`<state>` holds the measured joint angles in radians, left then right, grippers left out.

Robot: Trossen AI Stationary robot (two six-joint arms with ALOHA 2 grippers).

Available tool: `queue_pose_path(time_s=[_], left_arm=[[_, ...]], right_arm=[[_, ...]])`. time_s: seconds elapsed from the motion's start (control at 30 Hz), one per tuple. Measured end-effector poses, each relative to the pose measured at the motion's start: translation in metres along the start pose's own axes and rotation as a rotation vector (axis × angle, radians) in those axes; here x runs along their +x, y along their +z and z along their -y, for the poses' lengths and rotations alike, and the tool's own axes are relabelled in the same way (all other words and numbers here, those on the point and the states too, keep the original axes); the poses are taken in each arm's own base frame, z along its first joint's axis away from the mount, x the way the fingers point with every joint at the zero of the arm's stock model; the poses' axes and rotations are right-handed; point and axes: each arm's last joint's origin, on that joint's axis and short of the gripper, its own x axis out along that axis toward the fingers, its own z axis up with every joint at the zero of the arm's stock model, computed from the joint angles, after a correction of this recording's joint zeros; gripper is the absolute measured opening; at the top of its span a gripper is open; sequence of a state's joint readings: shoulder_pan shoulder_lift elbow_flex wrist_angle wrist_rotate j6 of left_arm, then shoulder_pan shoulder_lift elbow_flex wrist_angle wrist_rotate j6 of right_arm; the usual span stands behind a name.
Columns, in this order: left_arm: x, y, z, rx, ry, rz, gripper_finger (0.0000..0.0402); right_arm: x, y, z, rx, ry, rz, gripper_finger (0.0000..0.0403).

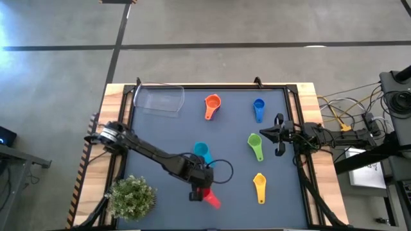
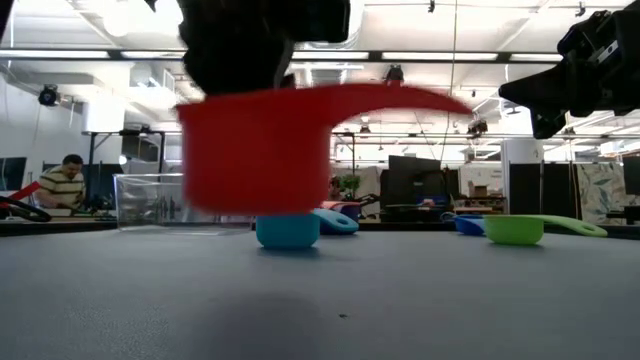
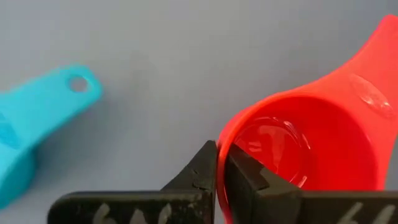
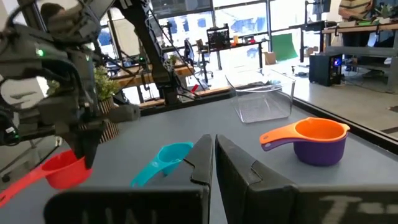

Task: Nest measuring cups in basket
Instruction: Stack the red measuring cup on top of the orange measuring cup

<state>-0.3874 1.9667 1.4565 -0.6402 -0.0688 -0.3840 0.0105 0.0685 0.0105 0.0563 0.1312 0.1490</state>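
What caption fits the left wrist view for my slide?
Left gripper pinching the rim of the red measuring cup, teal cup lying nearby.

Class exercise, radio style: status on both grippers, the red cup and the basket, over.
Left gripper shut on red cup, lifted off table. Right gripper idle at right edge, near green cup. Basket empty, far corner; teal cup lies between.

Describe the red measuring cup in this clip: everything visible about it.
The red measuring cup is a glossy plastic scoop with a round bowl and a flat handle narrowing outward. It is empty, held upright and lifted clear of the table near its front edge. The left gripper pinches the rim wall between its fingers; nothing else touches it.
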Motion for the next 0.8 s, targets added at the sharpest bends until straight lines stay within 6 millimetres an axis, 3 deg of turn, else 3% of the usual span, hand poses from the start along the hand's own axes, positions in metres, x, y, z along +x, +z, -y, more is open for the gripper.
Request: queue_pose_path(time_s=[0.3, 0.8], left_arm=[[-0.029, 0.028, -0.016, 0.088, 0.025, 0.000, 0.0001], [-0.038, 0.052, -0.089, 0.184, 0.068, -0.001, 0.0000]], right_arm=[[0.000, 0.000, 0.000, 0.000, 0.000, 0.000, 0.0009], [0.000, 0.000, 0.000, 0.000, 0.000, 0.000, 0.0009]])
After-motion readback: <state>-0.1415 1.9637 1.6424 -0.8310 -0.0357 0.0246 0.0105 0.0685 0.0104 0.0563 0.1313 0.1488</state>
